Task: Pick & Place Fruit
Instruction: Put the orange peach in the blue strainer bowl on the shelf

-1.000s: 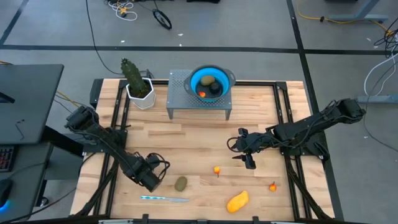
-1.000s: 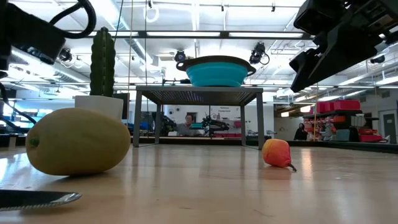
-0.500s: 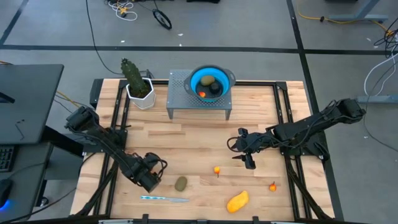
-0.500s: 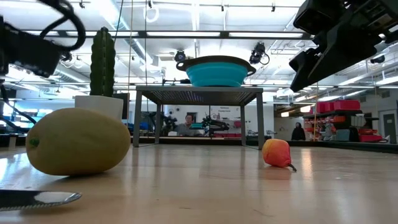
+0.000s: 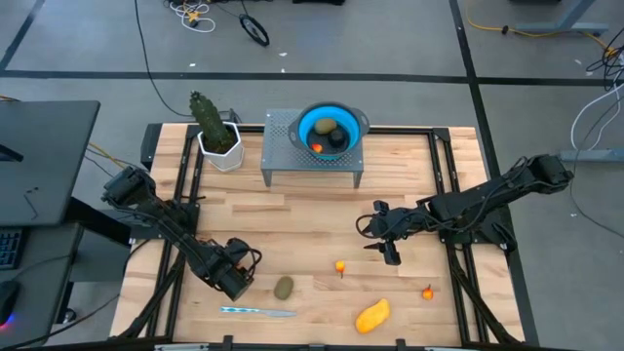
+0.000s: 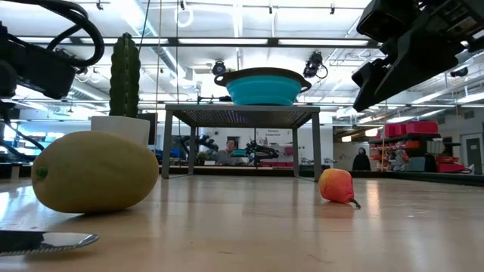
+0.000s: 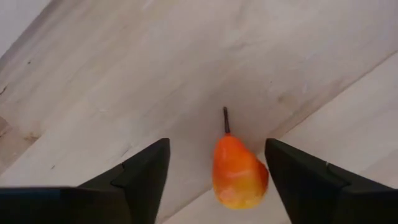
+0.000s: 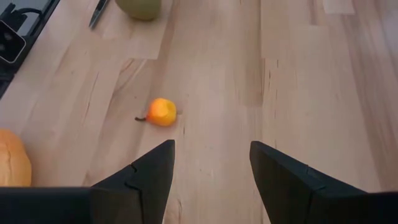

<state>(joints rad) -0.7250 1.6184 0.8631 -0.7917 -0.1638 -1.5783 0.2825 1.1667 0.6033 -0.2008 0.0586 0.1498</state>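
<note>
**Left fingers dipped lower over a tiny pear**

Left gripper had sunk a little since the earlier frames. Its fingers stood spread on either side of a small orange-red pear-shaped fruit with a dark stem, touching neither flank.

Nearest the front edge of the wooden surface lay a yellow-orange oblong fruit. Just beyond it were an olive-green oval fruit and two more tiny orange-red pieces.

The right gripper hung mid-surface, fingers spread and empty.

Farthest off, a round blue bowl on a perforated metal stand already held an olive oval, a near-black ball and an orange bit.

The pear looked light, hard and glossy, so apt to squirt out of a grip. The best hold seemed to be across its fat lower belly, not the stem.
</note>
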